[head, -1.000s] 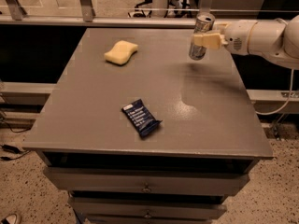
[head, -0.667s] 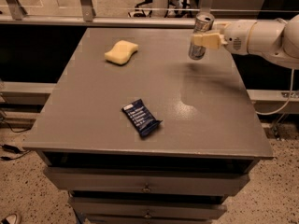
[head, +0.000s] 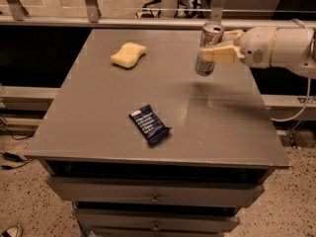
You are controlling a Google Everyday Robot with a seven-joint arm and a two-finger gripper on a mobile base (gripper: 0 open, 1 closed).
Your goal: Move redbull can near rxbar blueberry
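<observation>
The redbull can (head: 208, 49) is a slim silver can with blue panels, upright at the back right of the grey table (head: 98, 112), lifted a little above the surface. My gripper (head: 213, 54) reaches in from the right on a white arm and is shut on the can's middle with beige fingers (head: 222, 56). The rxbar blueberry (head: 149, 124) is a flat dark navy wrapper with white text, lying near the table's front centre, well to the front left of the can.
A pale yellow sponge (head: 128, 55) lies at the back left of the table. A metal railing (head: 148, 21) runs behind the table. Drawers (head: 155, 196) sit under the tabletop. A cable (head: 296, 115) hangs at the right.
The gripper and the can have shifted slightly left and toward the front; the can sits a little lower in view. The bar and sponge have not moved.
</observation>
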